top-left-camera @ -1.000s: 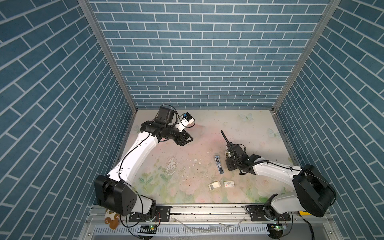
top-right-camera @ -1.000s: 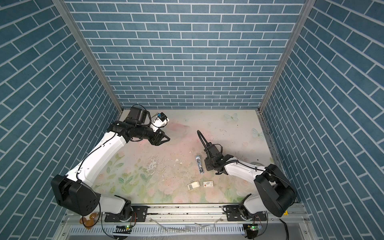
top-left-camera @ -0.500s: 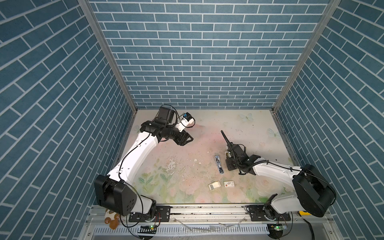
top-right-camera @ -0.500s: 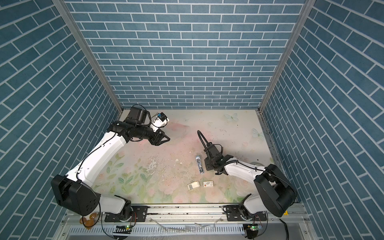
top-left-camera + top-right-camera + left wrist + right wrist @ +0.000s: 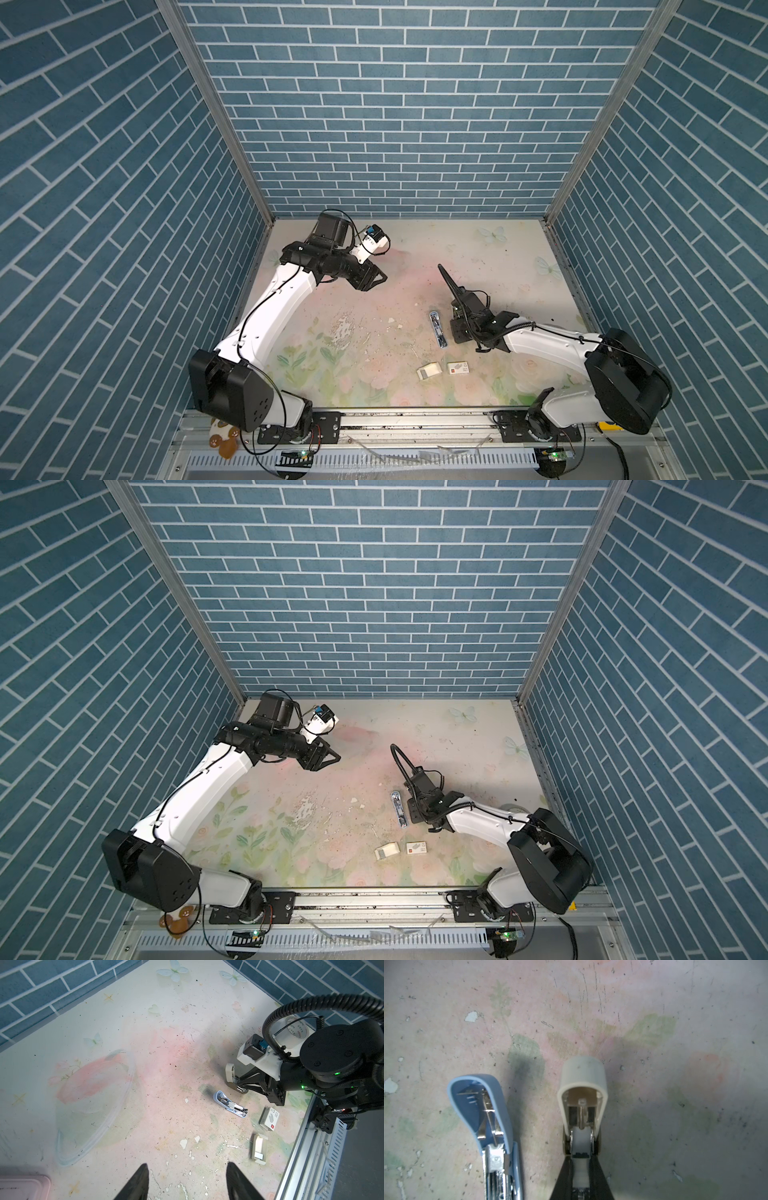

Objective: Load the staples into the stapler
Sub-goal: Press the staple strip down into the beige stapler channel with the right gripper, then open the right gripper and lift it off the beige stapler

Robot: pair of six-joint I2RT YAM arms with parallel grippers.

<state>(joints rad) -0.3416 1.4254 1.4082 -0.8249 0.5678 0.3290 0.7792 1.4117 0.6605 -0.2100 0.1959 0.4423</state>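
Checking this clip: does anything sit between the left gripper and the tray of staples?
Nothing visible does. The open left gripper hovers over bare table, and the white staple tray lies uncovered; the open blue stapler lies off to the side of that path.

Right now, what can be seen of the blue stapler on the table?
The blue stapler lies on the table, swung open: pale-blue plastic cover folded back, spring and metal tabs showing inside it, chrome magazine channel exposed. It sits beside, apart from, the beige stapler gripped in the right pincer. Only the table touches it.
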